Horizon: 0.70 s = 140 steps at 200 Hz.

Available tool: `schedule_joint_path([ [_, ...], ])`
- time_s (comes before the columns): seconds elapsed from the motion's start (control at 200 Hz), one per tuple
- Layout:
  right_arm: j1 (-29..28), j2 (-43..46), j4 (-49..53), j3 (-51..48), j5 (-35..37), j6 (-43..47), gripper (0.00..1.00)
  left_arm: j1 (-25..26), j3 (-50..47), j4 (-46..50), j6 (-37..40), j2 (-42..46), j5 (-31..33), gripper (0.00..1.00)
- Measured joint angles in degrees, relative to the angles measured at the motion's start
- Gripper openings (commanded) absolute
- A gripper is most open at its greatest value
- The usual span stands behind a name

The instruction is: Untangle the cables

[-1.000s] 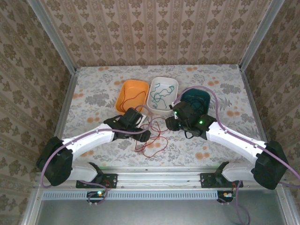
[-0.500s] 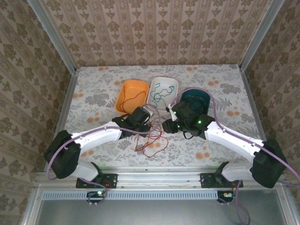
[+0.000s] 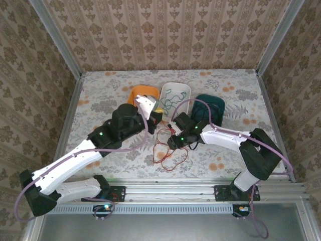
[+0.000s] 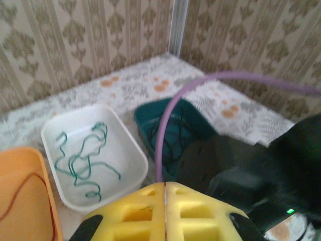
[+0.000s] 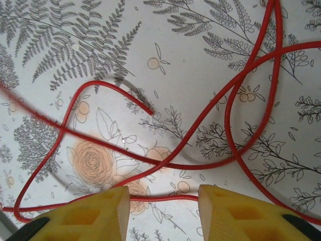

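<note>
Red cables (image 3: 165, 152) lie in loose, crossing loops on the flowered tablecloth in front of the bins. My right gripper (image 3: 171, 140) hangs low over them, open. In the right wrist view one red cable (image 5: 228, 115) crosses the others, and a strand runs along the cloth across the gap of the right gripper (image 5: 164, 193). My left gripper (image 3: 153, 109) is lifted above the bins, near the orange and white ones. In the left wrist view the left gripper (image 4: 165, 185) is shut, its yellow fingers meeting, and no cable shows between them.
Three bins stand at the back. An orange bin (image 3: 138, 93) holds a red cable (image 4: 25, 193). A white bin (image 3: 185, 88) holds green cable (image 4: 83, 160). A teal bin (image 3: 214, 102) holds black cable (image 4: 175, 135). A lilac hose (image 4: 163, 125) arches over them.
My left gripper has shut, and the left arm has risen and swung back toward the bins. The right arm has moved left and down over the red cables.
</note>
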<state>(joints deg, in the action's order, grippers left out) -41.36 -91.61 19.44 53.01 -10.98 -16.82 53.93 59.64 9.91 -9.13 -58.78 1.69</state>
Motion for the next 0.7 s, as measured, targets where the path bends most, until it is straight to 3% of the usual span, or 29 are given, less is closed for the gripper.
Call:
schedule_joint_path([
  [0.36,2.0,0.1,-2.6,-5.7,0.1,-2.5,0.43,0.0,8.0,-7.1,10.1,8.3,1.8,0.0],
  [0.7,2.7,5.7,-4.2,-6.7,1.5,-3.0,0.43,-2.4,13.0,-12.7,16.8,7.1,7.6,0.0],
])
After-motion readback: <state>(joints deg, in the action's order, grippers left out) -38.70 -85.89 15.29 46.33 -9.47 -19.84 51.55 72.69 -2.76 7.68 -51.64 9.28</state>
